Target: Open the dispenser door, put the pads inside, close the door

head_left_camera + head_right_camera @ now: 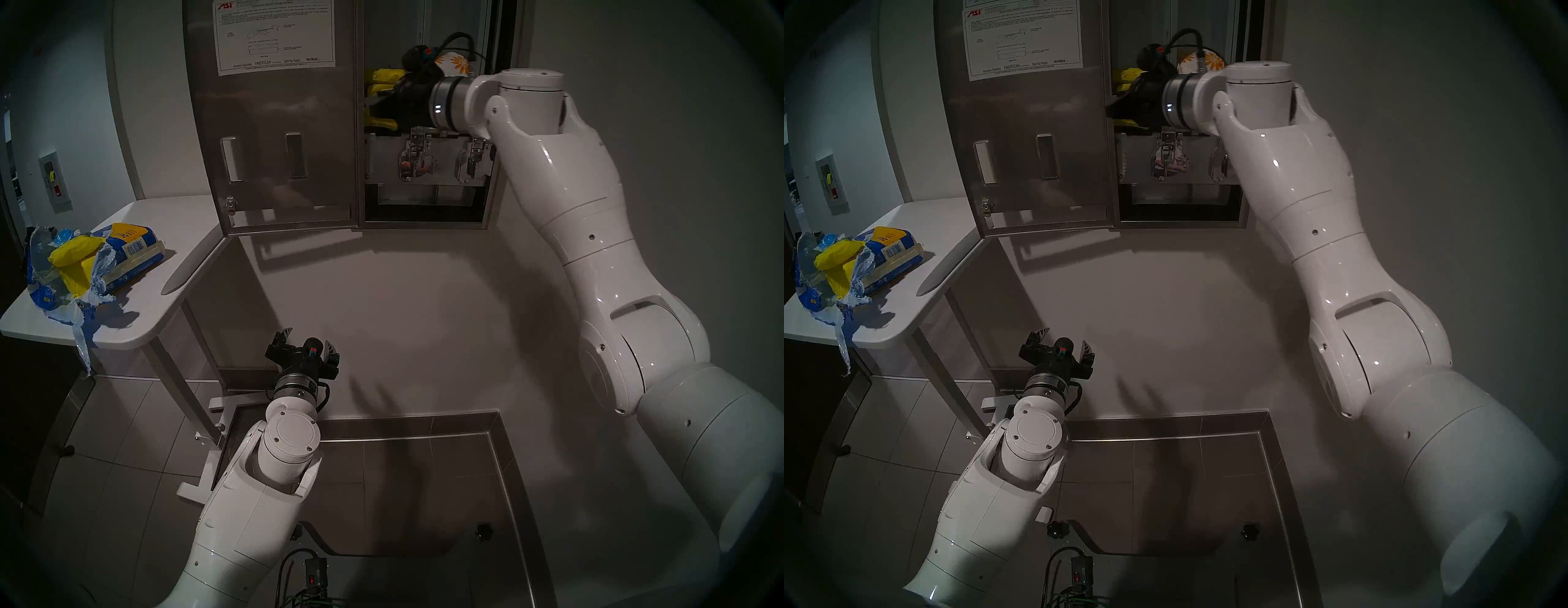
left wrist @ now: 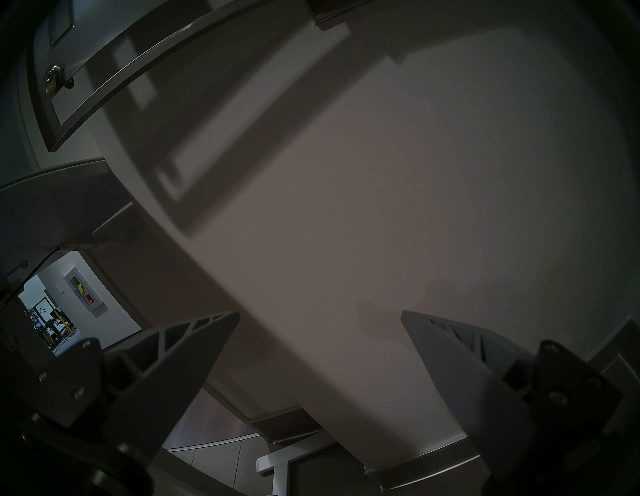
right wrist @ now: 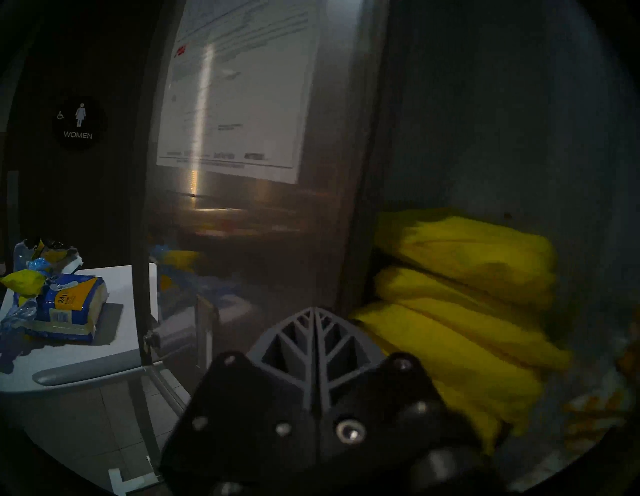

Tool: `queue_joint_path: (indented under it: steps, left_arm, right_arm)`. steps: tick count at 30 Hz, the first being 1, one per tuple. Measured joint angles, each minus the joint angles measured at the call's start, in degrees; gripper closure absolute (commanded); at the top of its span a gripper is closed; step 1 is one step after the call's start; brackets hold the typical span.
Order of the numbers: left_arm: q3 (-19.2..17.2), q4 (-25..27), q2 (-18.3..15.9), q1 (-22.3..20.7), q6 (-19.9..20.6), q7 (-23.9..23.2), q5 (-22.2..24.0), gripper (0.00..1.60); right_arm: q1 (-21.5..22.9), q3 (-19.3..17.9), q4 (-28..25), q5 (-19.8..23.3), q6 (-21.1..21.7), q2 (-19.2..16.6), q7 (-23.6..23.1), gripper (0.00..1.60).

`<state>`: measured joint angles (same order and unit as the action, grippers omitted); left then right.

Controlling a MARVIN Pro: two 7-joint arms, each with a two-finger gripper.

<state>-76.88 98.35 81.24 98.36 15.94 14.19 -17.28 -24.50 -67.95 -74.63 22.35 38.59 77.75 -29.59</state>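
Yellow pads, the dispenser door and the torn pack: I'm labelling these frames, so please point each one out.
yellow pads [image 3: 460, 277]: right wrist view, on the wrapper of a pad in the stack.
dispenser door [image 1: 275, 106]: head left view, on the bare steel below the instruction sheet.
torn pack [image 1: 127, 250]: head left view, on its blue-and-yellow printed side.
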Motion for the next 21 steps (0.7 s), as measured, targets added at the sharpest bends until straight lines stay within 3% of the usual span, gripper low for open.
queue_joint_path:
  steps: [15, 21]
  left_arm:
    - [0.0, 0.0, 0.0, 0.0, 0.0, 0.0, 0.0, 0.00]
    - [0.0, 0.0, 0.0, 0.0, 0.0, 0.1, 0.0, 0.00]
  right_arm:
    - [-5.4, -6.2, -11.0, 1.0, 7.8, -10.2, -12.1, 1.60]
    - [-8.3, -10.3, -15.0, 1.2, 10.8, -13.9, -14.0, 1.60]
